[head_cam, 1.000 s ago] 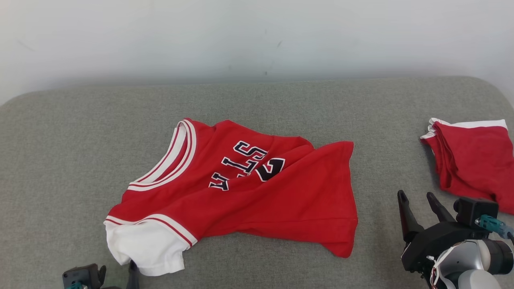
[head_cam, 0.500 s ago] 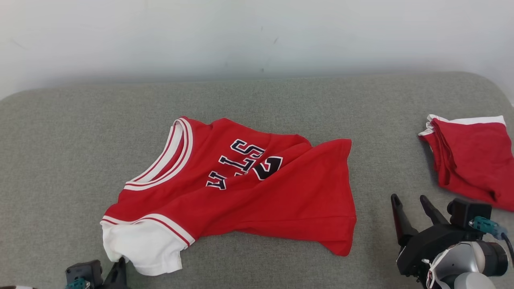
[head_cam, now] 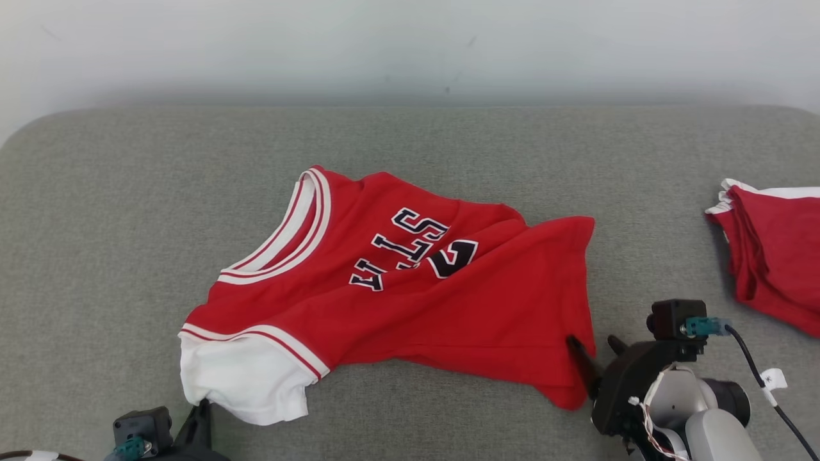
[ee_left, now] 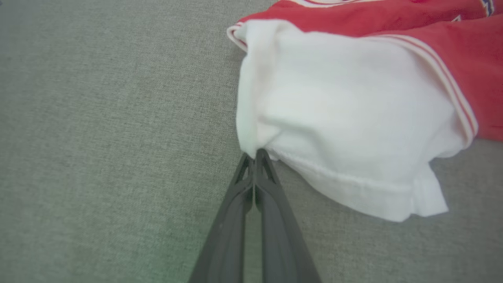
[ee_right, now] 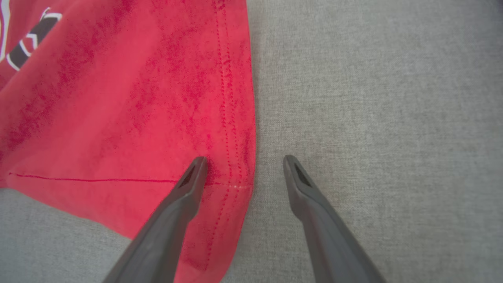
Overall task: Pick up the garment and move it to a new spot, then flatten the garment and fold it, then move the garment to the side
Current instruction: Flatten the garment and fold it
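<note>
The garment point(head_cam: 410, 288) is a red jersey with dark letters and a white sleeve, lying rumpled in the middle of the grey surface. My left gripper point(head_cam: 202, 410) is at the sleeve's near corner. In the left wrist view the left gripper point(ee_left: 255, 155) is shut, its tips pinching the corner fold of the white sleeve point(ee_left: 346, 118). My right gripper point(head_cam: 596, 349) is at the hem's near right corner. In the right wrist view the right gripper point(ee_right: 243, 165) is open, one finger over the red cloth point(ee_right: 118, 98) and the other over bare surface, straddling the hem edge.
A second red garment with white trim point(head_cam: 775, 256) lies folded at the right edge. The grey padded surface point(head_cam: 128, 192) has rounded far corners and ends at a pale wall point(head_cam: 410, 45).
The left gripper has shut on the sleeve corner. The right gripper has moved left to the hem's corner. The head camera has shifted, so the whole picture has slid.
</note>
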Available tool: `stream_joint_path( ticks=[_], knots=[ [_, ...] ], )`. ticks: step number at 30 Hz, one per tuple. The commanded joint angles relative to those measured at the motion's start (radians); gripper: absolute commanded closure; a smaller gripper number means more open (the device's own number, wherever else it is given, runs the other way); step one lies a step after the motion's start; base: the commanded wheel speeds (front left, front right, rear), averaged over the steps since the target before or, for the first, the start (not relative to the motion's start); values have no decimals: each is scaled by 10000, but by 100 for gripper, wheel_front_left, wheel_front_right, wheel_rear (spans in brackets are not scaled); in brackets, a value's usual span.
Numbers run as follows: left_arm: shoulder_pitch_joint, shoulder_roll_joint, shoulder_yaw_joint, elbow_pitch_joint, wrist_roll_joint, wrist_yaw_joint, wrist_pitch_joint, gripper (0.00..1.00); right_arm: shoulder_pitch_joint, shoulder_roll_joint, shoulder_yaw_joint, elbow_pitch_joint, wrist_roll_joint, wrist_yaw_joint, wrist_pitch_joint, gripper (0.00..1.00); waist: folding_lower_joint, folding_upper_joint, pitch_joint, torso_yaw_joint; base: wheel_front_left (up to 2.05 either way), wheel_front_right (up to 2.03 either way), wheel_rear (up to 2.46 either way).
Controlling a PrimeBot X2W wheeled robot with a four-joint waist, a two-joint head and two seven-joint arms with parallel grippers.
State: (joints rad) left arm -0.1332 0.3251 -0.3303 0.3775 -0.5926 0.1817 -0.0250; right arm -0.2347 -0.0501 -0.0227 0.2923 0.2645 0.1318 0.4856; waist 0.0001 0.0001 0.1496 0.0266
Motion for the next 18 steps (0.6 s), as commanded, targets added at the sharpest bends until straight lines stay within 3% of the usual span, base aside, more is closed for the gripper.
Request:
stream_joint_path(
  ticks=[1,7,8,9,14,15,16,17,18],
  knots=[
    [-147,7,-33,12,4,-25,-60,100,186,-4,-102,25,123,-25,86,0,-1,-1,57,178,0,0,0],
    [-147,48,-60,17,-42,-42,-66,100,240,-6,-132,154,86,-25,267,0,-1,-1,111,280,0,0,0],
    [-148,55,-64,29,-45,-40,-66,100,231,-2,-132,192,100,-25,265,37,-1,-1,111,288,0,0,0],
    [-159,64,-66,35,-48,-39,-67,100,231,-2,-138,232,110,-25,281,51,-1,-1,108,293,0,0,0],
    [-183,82,-86,32,-60,-43,-60,100,365,5,-81,215,277,-25,525,52,-1,-1,77,289,0,0,0],
    [-187,83,-87,20,-72,-43,-59,100,412,2,-79,145,284,-25,538,71,-1,-1,69,281,0,0,0],
    [-185,83,-84,4,-90,-44,-67,100,442,2,-78,66,264,-25,535,78,-1,-1,57,268,0,0,0],
    [-182,84,-73,-16,-105,-39,-84,100,446,2,-77,-12,249,-25,535,95,-1,-1,45,251,0,0,0],
    [-179,89,-56,-47,-126,-36,-109,100,453,-4,-82,-157,237,-25,458,100,-1,-1,37,229,0,0,0]
  ],
)
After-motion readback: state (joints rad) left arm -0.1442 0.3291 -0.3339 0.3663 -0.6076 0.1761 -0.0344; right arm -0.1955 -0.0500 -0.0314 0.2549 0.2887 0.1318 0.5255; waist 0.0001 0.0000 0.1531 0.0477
